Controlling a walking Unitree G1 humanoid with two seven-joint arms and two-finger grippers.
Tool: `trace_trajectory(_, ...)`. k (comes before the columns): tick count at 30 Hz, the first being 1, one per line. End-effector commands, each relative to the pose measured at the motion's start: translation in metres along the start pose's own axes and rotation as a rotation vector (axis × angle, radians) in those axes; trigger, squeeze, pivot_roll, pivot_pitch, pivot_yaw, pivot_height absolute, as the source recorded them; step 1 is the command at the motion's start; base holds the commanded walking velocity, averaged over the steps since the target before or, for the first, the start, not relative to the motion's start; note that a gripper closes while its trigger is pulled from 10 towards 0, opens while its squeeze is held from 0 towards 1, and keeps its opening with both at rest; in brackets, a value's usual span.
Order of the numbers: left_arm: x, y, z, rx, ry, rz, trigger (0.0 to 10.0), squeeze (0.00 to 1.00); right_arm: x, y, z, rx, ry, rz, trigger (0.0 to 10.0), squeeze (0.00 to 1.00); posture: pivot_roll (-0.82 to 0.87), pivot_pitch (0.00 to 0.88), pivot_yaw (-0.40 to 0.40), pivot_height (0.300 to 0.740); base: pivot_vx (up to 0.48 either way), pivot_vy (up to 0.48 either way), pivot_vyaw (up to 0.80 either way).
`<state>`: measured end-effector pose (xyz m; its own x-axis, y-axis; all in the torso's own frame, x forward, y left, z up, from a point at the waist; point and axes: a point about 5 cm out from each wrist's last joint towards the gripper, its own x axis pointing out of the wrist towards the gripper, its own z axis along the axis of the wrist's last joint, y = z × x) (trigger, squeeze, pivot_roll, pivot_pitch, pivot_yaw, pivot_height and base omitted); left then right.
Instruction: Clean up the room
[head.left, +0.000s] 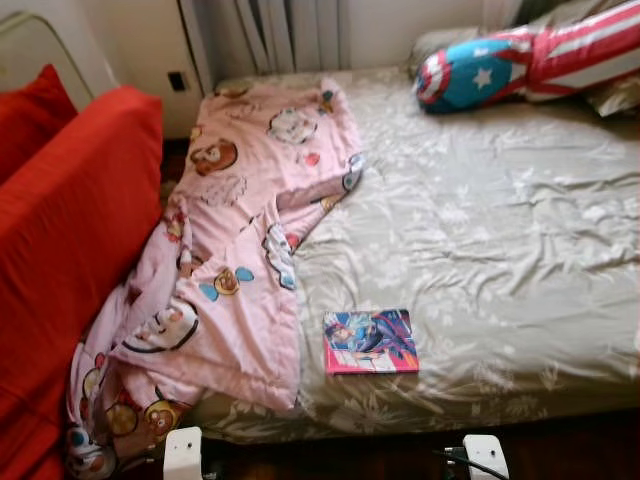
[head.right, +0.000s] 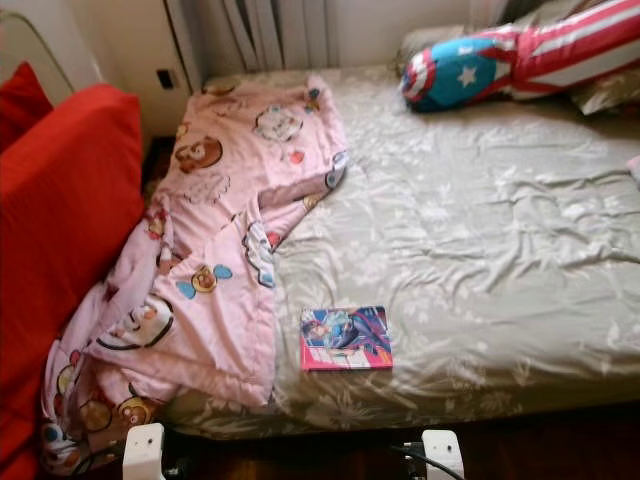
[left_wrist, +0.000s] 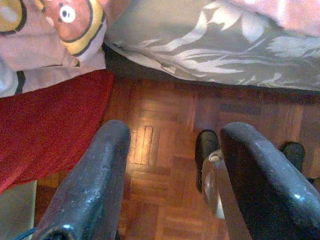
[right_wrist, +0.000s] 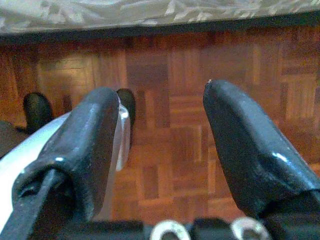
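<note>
A pink cartoon-print blanket (head.left: 235, 250) lies crumpled along the left side of the bed (head.left: 500, 250) and spills over its front corner toward the floor. A colourful book (head.left: 369, 341) with a pink edge lies flat near the bed's front edge. A blue, red and white star cushion (head.left: 470, 75) rests at the head of the bed. My left gripper (left_wrist: 172, 137) hangs open above the parquet floor by the bed's edge. My right gripper (right_wrist: 162, 100) is also open over the floor, holding nothing.
A red sofa (head.left: 60, 250) with red cushions stands close on the left, touching the hanging blanket. A wall with a curtain (head.left: 280, 30) is behind the bed. The parquet floor (right_wrist: 175, 150) runs along the bed's front edge. My feet (right_wrist: 37, 110) stand on it.
</note>
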<state>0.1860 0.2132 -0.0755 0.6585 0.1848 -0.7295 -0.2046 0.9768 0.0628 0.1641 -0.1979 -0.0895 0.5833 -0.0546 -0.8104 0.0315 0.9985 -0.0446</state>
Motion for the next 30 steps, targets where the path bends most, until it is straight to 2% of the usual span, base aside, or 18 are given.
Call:
trace_trajectory(1, -0.0028, 0.0017, -0.0108, -0.008, 0.034, 0.008, 10.0, 0.00, -0.0015, -0.0010, -0.0069, 0.002, 0.022, -0.003, 10.0, 0.00, -0.11, 0.165, 0.018, 0.740, 0.000, 0.000, 0.00)
trace_trajectory(14, -0.0027, 0.0001, -0.0110, -0.020, 0.039, -0.005, 10.0, 0.00, -0.0014, -0.0012, -0.0056, -0.015, 0.016, 0.002, 10.0, 0.00, -0.11, 0.169, 0.015, 0.740, 0.000, 0.000, 0.00)
trace_trajectory(19, -0.0025, 0.0000, -0.0103, -0.023, 0.036, -0.007, 10.0, 0.00, -0.0014, -0.0012, -0.0046, -0.027, 0.008, 0.007, 10.0, 0.00, -0.11, 0.168, 0.014, 0.740, 0.270, 0.000, 0.65)
trace_trajectory(30, -0.0022, -0.0008, -0.0094, -0.028, 0.034, -0.008, 10.0, 0.00, -0.0014, -0.0018, -0.0049, -0.008, 0.008, -0.003, 10.0, 0.00, -0.11, 0.167, 0.012, 0.740, 0.292, 0.000, 0.00)
